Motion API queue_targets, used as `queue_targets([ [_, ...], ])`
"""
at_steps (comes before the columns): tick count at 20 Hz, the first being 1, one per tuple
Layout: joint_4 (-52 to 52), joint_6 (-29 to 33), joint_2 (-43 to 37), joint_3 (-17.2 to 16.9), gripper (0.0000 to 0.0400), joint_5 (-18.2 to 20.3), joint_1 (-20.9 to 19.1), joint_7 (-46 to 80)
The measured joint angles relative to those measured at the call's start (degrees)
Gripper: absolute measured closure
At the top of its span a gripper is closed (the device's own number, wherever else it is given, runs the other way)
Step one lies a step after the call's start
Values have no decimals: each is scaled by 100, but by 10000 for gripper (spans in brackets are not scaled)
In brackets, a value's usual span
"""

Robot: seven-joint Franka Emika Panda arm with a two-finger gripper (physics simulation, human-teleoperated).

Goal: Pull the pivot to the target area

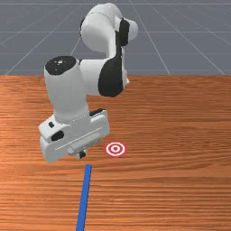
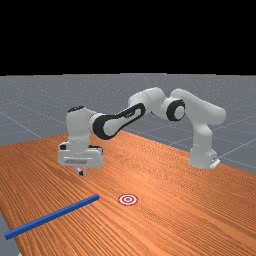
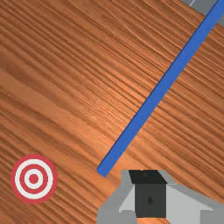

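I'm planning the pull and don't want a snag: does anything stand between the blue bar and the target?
No, nothing visible stands between the blue bar and the target, which lies off the bar's arm-side end, toward the front view's right.

The wood (image 3: pixel 94 103) is brightly lit, a soft, pale sheen being spread out beyond the fingers (image 3: pixel 150 208) in the wrist view and dimmed farther from them.
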Motion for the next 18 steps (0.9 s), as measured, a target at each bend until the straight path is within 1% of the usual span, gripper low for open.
queue_targets([
  [3,37,61,109,71,400,125,-49,99],
  [4,-85,142,66,-9,400,39,3,153],
  [5,-88,142,70,-9,400,39,3,153],
  [6,53,81,160,89,400,144,-62,83],
  [7,84,111,214,110,400,165,-76,66],
  [9,-77,266,203,15,400,66,-15,127],
  [11,-4,359,376,51,400,104,-44,93],
  [12,-69,542,435,14,400,183,-31,476],
  [13,-18,561,516,24,400,175,-37,419],
  [14,23,579,581,-24,400,44,-2,194],
  [15,33,611,625,-39,400,28,9,207],
  [16,-294,748,477,-19,400,56,6,169],
  [17,-559,809,333,98,400,64,-57,-299],
  [18,-890,960,154,97,400,72,-52,-306],
])
